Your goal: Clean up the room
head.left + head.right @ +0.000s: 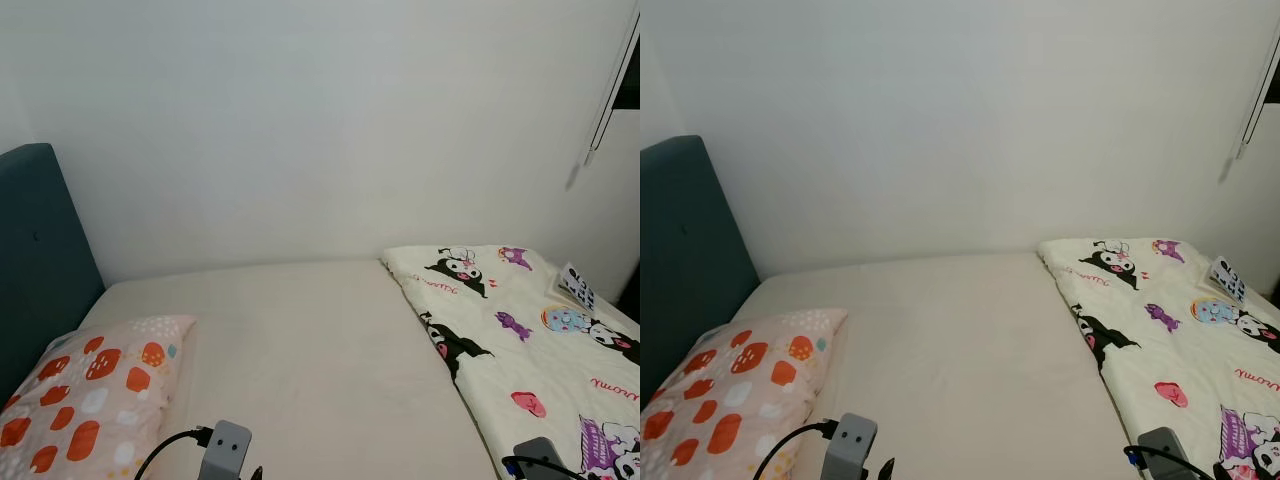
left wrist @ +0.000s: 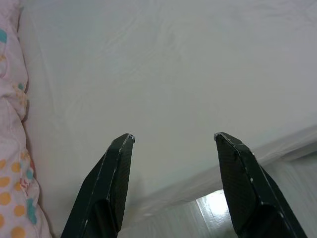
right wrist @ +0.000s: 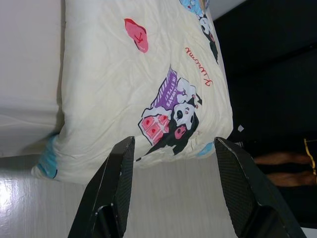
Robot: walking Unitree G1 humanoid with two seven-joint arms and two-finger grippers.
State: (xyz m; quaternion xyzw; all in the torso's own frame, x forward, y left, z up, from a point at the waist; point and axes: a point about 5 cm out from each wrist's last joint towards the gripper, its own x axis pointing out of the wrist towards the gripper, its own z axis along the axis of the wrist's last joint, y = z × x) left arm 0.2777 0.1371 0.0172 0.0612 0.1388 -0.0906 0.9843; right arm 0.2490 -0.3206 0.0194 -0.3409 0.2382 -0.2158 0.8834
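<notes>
1. A bed with a plain cream fitted sheet [image 1: 300,350] fills the scene in front of the robot, set against a bare white wall [image 1: 320,120].
2. A dark teal upholstered headboard [image 1: 35,250] stands at the robot's left end of the bed.
3. A pink pillow [image 1: 85,400] printed with red strawberries and coloured dots lies just beside the headboard, near the front edge of the mattress.
4. A folded cream quilt [image 1: 520,340] with black-and-white cartoon characters, purple figures and pink hearts covers the right part of the bed, its near corner hanging over the mattress edge.
5. The left gripper [image 2: 173,140] hovers above the bare sheet next to the pillow, fingers spread wide and holding nothing.
6. The right gripper [image 3: 173,141] hangs over the quilt's near corner above the pale wooden floor [image 3: 163,198], fingers likewise wide apart and empty.
</notes>
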